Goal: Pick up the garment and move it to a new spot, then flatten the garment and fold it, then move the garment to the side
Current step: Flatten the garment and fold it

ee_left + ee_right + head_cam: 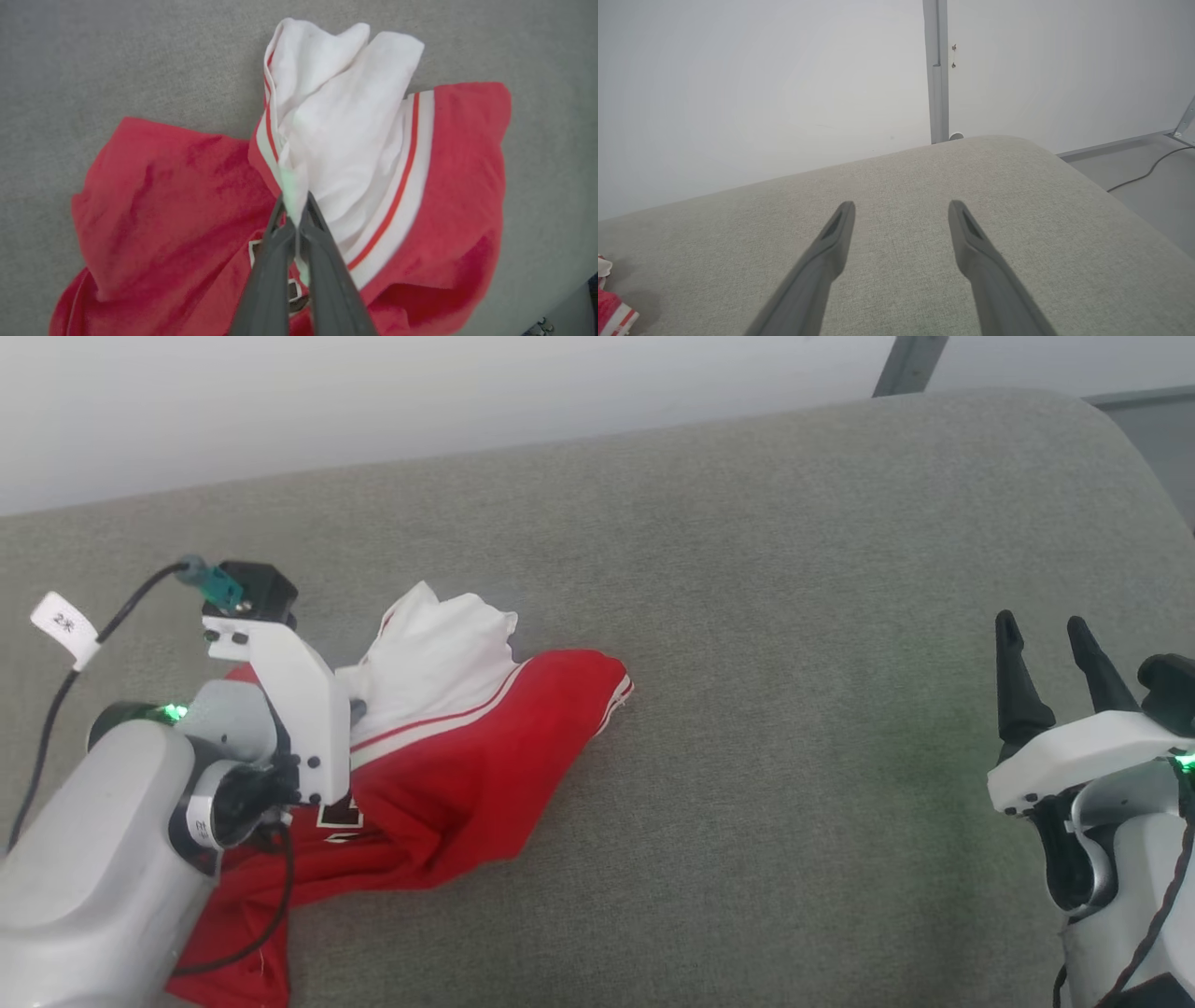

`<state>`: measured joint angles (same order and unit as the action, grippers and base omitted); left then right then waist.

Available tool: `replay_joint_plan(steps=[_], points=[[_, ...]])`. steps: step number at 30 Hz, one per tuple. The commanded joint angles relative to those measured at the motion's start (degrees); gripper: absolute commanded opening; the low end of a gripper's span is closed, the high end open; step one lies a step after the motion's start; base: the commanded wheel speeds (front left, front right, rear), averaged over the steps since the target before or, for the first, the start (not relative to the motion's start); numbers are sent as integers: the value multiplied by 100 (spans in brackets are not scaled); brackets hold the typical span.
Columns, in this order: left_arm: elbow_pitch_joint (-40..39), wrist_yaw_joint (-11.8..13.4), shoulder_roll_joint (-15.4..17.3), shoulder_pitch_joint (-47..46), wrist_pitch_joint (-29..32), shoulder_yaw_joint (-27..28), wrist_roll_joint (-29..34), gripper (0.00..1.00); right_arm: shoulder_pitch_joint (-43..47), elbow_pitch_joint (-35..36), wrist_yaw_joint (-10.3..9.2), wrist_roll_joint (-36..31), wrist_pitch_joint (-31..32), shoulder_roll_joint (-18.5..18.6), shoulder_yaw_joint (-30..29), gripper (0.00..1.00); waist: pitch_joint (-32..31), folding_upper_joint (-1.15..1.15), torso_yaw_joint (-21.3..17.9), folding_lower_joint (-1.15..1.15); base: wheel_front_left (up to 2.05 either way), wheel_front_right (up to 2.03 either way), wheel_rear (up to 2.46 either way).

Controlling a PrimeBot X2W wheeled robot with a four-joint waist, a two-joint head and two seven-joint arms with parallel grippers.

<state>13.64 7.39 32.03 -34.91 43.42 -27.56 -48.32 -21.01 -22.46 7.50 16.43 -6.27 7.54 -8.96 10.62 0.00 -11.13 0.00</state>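
One white fold of the garment [163, 196], crumpled at the left of the grey upholstered surface [747, 616], is clamped in the left end effector [295, 207]; the right end effector [901, 210] hovers spread, empty. Pickup step: lift and carry should follow.

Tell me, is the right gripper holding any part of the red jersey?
No, the right gripper stands open over the grey cushion, with nothing between its jaws and the jersey off to one side.
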Motion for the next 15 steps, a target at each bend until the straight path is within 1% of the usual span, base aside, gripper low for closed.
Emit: replay_joint_plan(steps=[1,2,3,14,15], points=[[58,-18,-28,51,-51,-2,-6,0,54,56,-2,-26,40,14,15,100,-10,0,43,0,0,0,0],[98,-55,-25,49,-81,-33,21,28,57,78,-2,-35,58,19,20,100,-15,0,61,0,0,0,0],[170,-127,-72,14,-110,-73,25,100,63,118,-2,-43,77,26,17,100,-33,0,92,0,0,0,0],[385,-619,-165,-518,-83,-464,289,100,147,295,-2,-59,183,20,5,100,-104,0,160,0,0,0,0],[427,-634,-177,-563,-92,-477,310,100,143,307,-2,-51,190,15,10,100,-96,0,153,0,0,0,0]])
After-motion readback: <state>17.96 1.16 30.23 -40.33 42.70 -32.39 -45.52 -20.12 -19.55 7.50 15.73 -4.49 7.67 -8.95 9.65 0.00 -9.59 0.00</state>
